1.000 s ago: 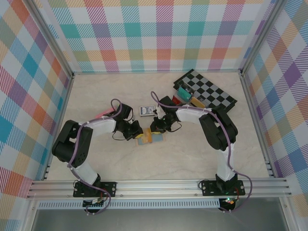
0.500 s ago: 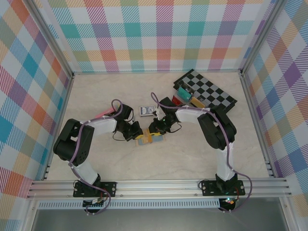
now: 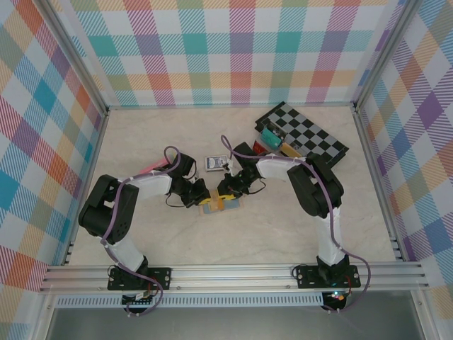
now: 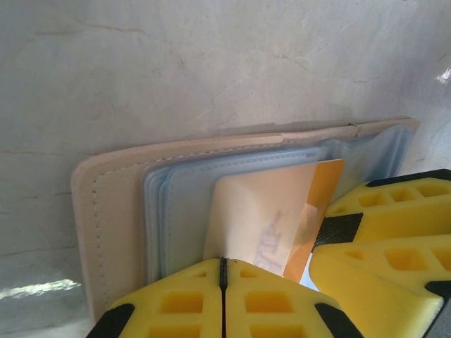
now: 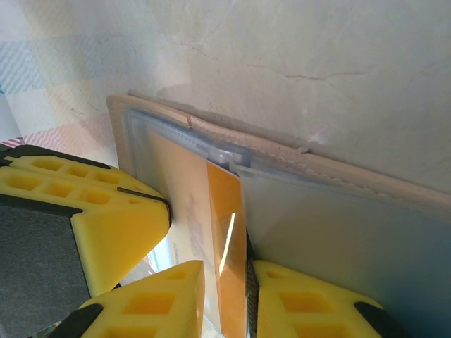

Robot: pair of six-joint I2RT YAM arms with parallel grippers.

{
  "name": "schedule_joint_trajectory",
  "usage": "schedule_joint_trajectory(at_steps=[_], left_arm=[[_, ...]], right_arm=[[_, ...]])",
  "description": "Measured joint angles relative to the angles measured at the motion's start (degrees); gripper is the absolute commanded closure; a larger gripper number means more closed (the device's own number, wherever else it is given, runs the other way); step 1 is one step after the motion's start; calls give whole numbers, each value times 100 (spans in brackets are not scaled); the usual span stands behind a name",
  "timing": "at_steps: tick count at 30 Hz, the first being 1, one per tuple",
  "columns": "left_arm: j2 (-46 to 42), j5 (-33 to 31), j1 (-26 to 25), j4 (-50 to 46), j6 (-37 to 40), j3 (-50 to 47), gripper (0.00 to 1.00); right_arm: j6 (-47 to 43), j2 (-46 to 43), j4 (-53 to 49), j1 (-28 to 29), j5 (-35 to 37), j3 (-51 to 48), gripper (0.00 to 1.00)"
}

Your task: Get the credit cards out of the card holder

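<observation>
Two grippers meet over the card holder (image 3: pixel 230 205) at mid-table. The left gripper (image 4: pixel 223 271) sits at the holder's left end with its pads pressed together; whether it pinches a sleeve cannot be told. The tan holder lies open and flat, blue-grey sleeves up. The right gripper (image 5: pixel 225 278) is closing on a yellow card (image 5: pixel 225 211) jutting from a sleeve. Bare table (image 3: pixel 269 227) lies in front. A playing-card pack (image 3: pixel 216 163) sits just behind, a checkered board (image 3: pixel 304 131) farther right.
</observation>
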Motion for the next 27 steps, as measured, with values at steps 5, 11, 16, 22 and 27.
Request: schedule_joint_trajectory(at_steps=[5, 11, 16, 22, 27], left_arm=[[0, 0, 0, 4, 0, -4, 93], [0, -2, 0, 4, -2, -11, 90], [-17, 7, 0, 44, -42, -15, 73], [-157, 39, 0, 98, -151, -28, 53], [-197, 70, 13, 118, -179, -52, 50]], right_arm=[[-4, 22, -2, -2, 0, 0, 85], [-17, 35, -4, -13, 0, 0, 98], [-50, 28, 7, -13, 22, 0, 100], [-258, -267, 0, -13, 199, -129, 100], [-439, -699, -63, -155, 264, -323, 100]])
